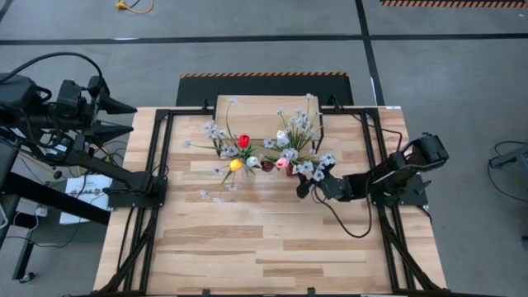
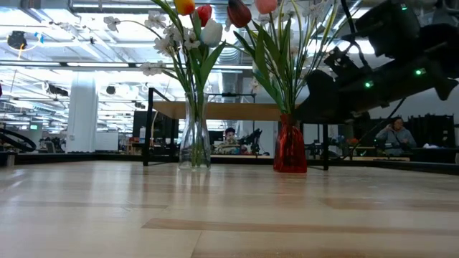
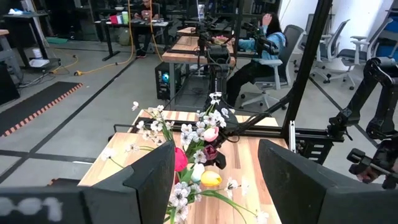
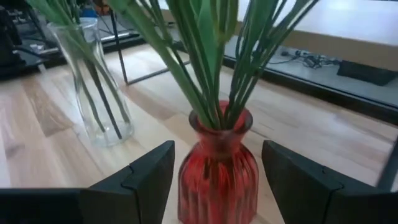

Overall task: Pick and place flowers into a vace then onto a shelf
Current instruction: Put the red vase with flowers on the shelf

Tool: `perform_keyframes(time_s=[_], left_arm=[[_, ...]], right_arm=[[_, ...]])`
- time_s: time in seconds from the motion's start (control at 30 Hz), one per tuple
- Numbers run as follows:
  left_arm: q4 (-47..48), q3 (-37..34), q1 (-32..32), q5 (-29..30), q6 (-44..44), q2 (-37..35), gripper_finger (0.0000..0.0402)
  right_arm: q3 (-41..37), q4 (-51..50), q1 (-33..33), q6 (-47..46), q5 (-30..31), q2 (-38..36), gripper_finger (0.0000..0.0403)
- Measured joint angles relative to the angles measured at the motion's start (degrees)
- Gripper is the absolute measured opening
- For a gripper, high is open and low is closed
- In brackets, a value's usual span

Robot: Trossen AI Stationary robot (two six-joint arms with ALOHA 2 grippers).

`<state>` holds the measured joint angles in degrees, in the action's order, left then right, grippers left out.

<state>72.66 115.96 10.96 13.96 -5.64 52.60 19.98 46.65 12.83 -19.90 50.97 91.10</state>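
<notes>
Two bunches of flowers stand on the table in front of the shelf [image 1: 262, 110], a light-wood board on black legs [image 2: 237, 111]. A clear glass vase [image 2: 195, 140] holds red, yellow and white tulips with white sprays [image 1: 235, 153]. A ribbed red vase [image 4: 217, 177] holds pink and dark red tulips with sprays [image 1: 295, 147]. My right gripper [image 1: 304, 188] is low at the red vase, open, with a finger on each side of its body and gaps showing on both sides [image 4: 214, 168]. My left gripper [image 1: 124, 117] is open, raised beyond the table's left edge.
The clear vase [image 4: 93, 87] stands close to the left of the red one. The shelf's thin black legs [image 2: 149, 125] rise just behind both vases. Black frame rails [image 1: 157, 157] run along the table's left and right sides. Bare wood lies toward the near edge [image 1: 264, 247].
</notes>
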Motion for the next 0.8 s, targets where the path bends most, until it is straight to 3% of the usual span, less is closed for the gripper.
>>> perform_keyframes(time_s=[0.37, 0.8], left_arm=[[1.41, 0.0, 0.0, -0.07, -0.6, 0.0, 0.0219], [1.42, 0.0, 0.0, -0.09, -0.63, 0.0, 0.0219]], right_arm=[[2.27, -1.25, -3.89, 0.44, -5.29, 0.01, 0.0235], [3.0, -3.13, -7.39, 0.92, -6.31, 0.01, 0.0235]])
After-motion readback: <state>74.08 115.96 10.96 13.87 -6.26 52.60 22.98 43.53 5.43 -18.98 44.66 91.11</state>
